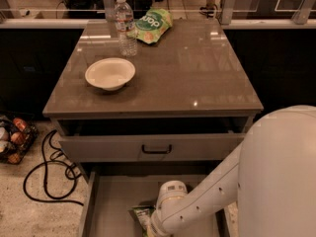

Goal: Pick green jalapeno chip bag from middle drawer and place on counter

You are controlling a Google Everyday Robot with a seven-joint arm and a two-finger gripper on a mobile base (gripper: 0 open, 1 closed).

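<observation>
While the bulky white robot arm fills the near right corner and reaches down-left, its gripper sits low inside the pulled-out drawer, at the very near edge of view. Can't tell how wide the gripper is, nor whether it has hold of anything; most of it is cut off or hidden by the wrist.

Next biggest: the glossy grey-brown square counter, reflective, topping the grey cabinet. Below it, the wide grey metal middle drawer is open toward the near side, w/ a plain flat floor and a low left wall showing. Above that, the grey upper drawer w/ black handle stands a little way out from the cabinet front.

On the counter, left of centre: a white round bowl, upright. Far side, centre: a light green snack bag w/ white lettering lying flat, and just left of it a clear plastic water bottle, upright.

The crumpled dark green jalapeno chip bag lies on the middle drawer floor, near edge, just left of the wrist and right by the gripper; contact btw them can't be made out.

On the floor, left: looped black cables and a wire basket holding small roundish items.
</observation>
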